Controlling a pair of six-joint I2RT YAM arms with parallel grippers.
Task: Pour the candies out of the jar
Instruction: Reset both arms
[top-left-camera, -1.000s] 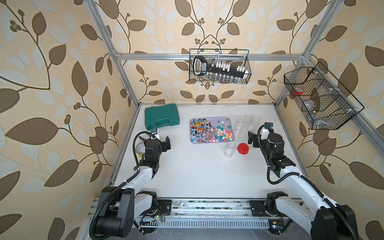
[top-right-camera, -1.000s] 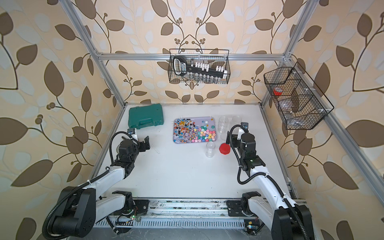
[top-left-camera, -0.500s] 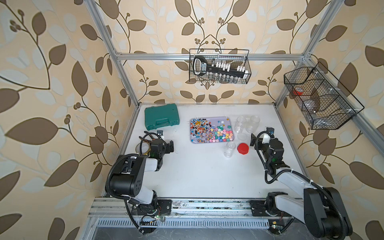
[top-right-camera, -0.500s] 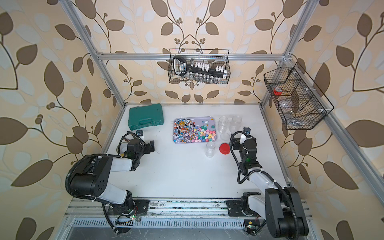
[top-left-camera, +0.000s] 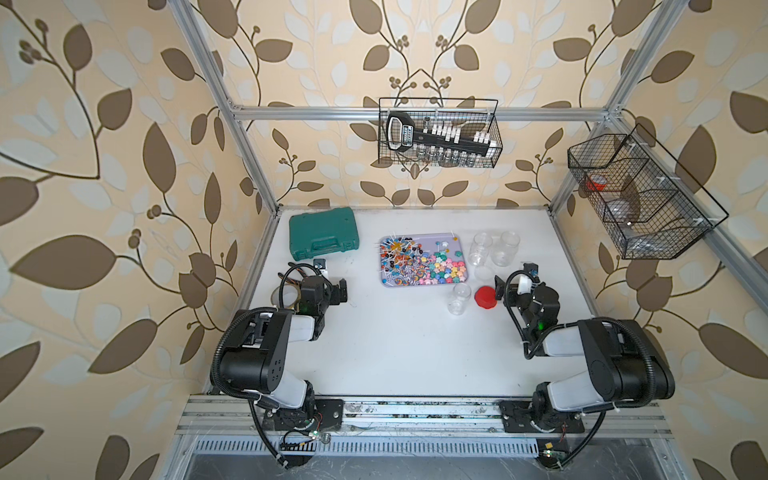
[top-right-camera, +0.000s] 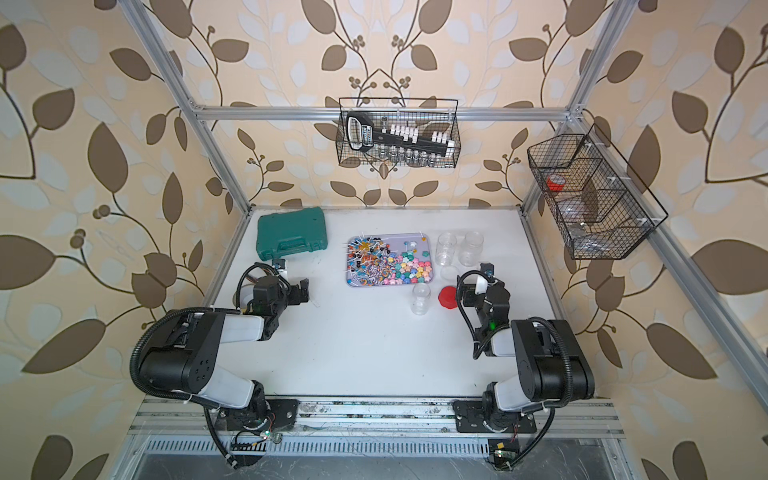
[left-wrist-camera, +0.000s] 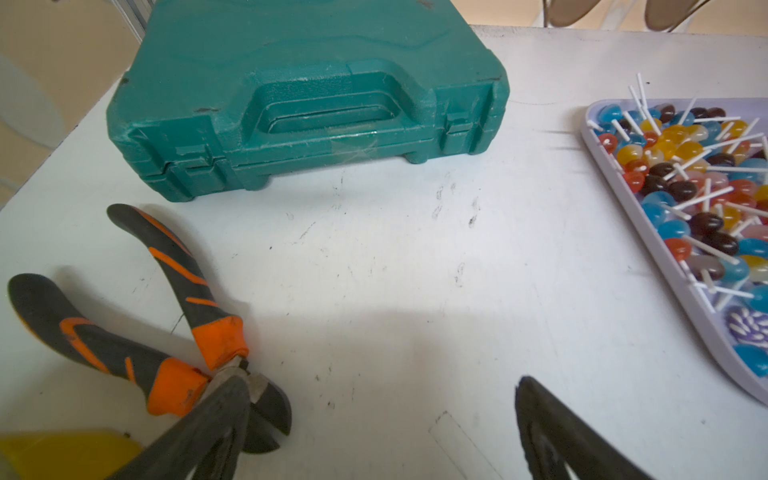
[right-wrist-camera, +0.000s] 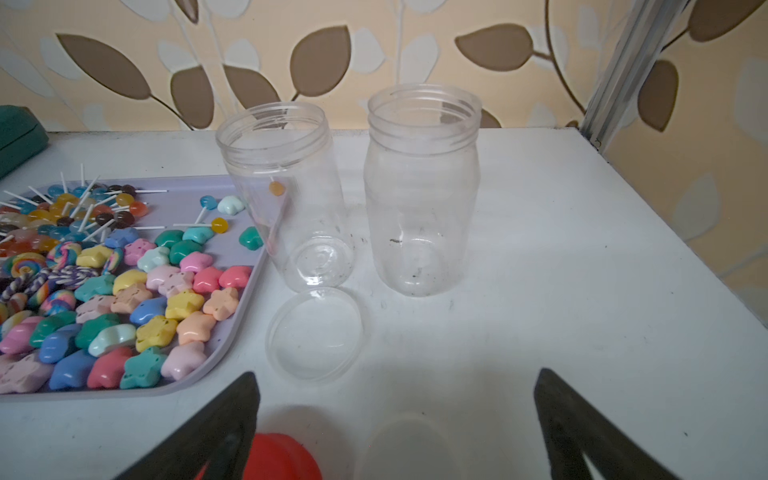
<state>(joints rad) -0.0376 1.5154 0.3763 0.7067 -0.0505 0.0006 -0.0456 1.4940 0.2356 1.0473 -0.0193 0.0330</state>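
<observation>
Walls (top-left-camera: 104, 166): leaf-patterned paper closed in three sides; two wire baskets (top-left-camera: 438, 133) (top-left-camera: 640, 195) hung well above the tray (right-wrist-camera: 187, 185).
Table (top-left-camera: 395, 353): white and scuffed, with the tray lying flat toward its back.
Case (top-left-camera: 324, 232): green and shut, well left of the tray and slightly farther back.
Big jars (top-left-camera: 481, 248) (top-left-camera: 506, 248): two clear ones, upright and lidless, stood just right of the tray. The nearer one almost met its rim. Both looked empty, except that one orange lollipop seemed lodged in the nearer; whether it was inside could not be told.
Small jar (top-left-camera: 458, 298): clear, upright and empty, just off the tray's near right corner.
Left gripper (left-wrist-camera: 380, 386): low over the table, well left of the tray, jaws spread wide with nothing between them.
Right gripper (right-wrist-camera: 397, 374): right of the tray's near corner, jaws spread wide and holding nothing.
Pliers (left-wrist-camera: 166, 324): orange and black, beside the left gripper on the side away from the tray.
Lids: a red lid (top-left-camera: 485, 298) lay beside the small jar; a clear lid (right-wrist-camera: 314, 332) lay between it and the big jars.
Candies (top-left-camera: 419, 266): heaped loose on the tray, with lollipops far left, stars right and swirls on the near side.
Handling: the big jars looked light, stiff and smooth, so likely slippery. The body below the threaded neck seemed the best hold. The candies looked hard and prone to scatter.
Progress: pouring appeared all but finished.
</observation>
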